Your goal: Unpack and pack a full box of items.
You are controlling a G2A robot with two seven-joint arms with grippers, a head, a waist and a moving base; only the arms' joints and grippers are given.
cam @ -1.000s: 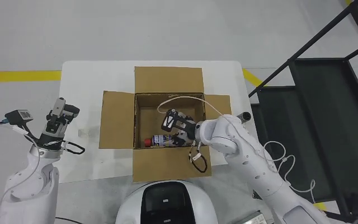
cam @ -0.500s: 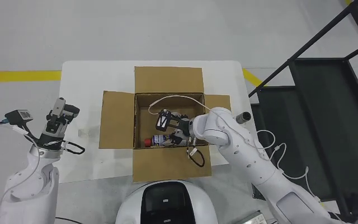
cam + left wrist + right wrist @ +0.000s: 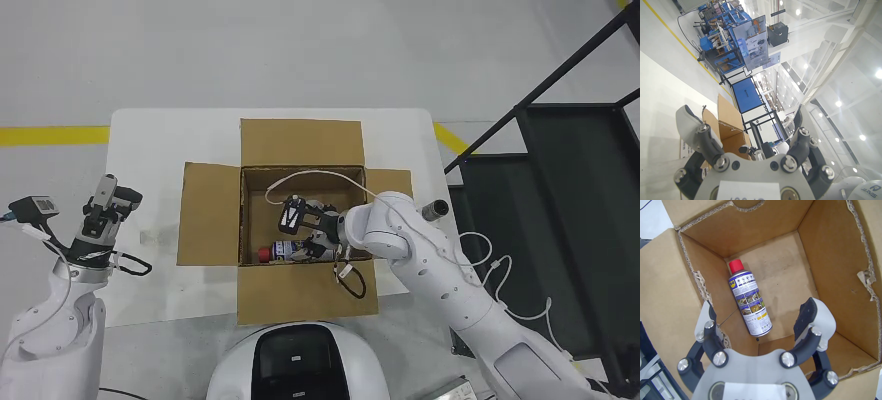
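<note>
The right claw [image 3: 757,307] hangs open over the cardboard box [image 3: 831,256], where a spray can [image 3: 749,302] lies flat against one wall. The left claw [image 3: 740,113], also open, sits at the counter [image 3: 150,150] edge.

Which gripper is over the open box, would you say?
The right gripper: its open jaws hang above the spray can inside the box; the left gripper is well clear of it.

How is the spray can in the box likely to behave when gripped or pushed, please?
The spray can lies on its side, so a push would probably roll it. Its smooth body looks stiff but may slip in the open right gripper.
</note>
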